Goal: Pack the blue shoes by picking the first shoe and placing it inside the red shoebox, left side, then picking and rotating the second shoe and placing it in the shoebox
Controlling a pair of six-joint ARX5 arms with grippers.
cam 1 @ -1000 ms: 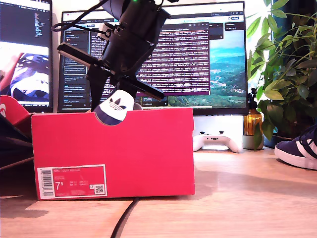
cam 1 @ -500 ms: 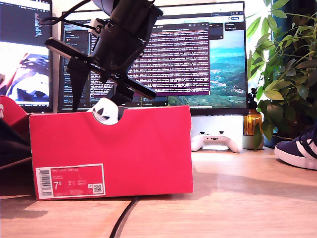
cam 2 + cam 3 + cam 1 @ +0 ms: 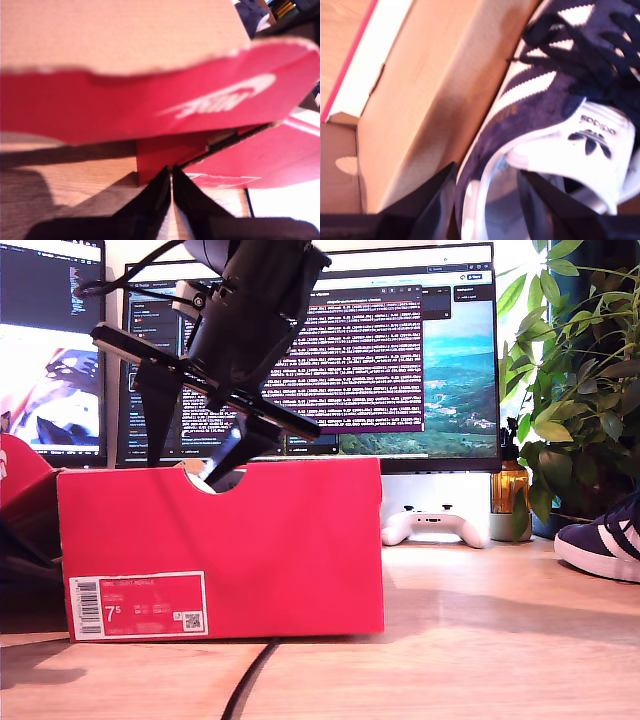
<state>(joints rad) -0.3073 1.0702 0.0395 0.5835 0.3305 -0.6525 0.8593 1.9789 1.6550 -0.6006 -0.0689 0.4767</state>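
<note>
Exterior view, from its left to its right: the red lid leaned at the left edge, beside the red shoebox, which stood on the wooden table with its white barcode label facing the camera. My second gripper reached down into the shoebox behind the semicircular notch in the top edge, where a sliver of white showed. Behind the box stood two monitors; a white game controller lay further right, then a potted plant, and the second blue shoe sat on the table at the right edge, well apart from the box. In the second wrist view, my second gripper had its fingers clamped on the collar of the first blue shoe, one finger outside the heel wall and one inside the opening; the shoe lay inside the box against a cardboard inner wall. In the first wrist view, my first gripper had its fingers together, empty, low over the table and pointed at the red lid.
</note>
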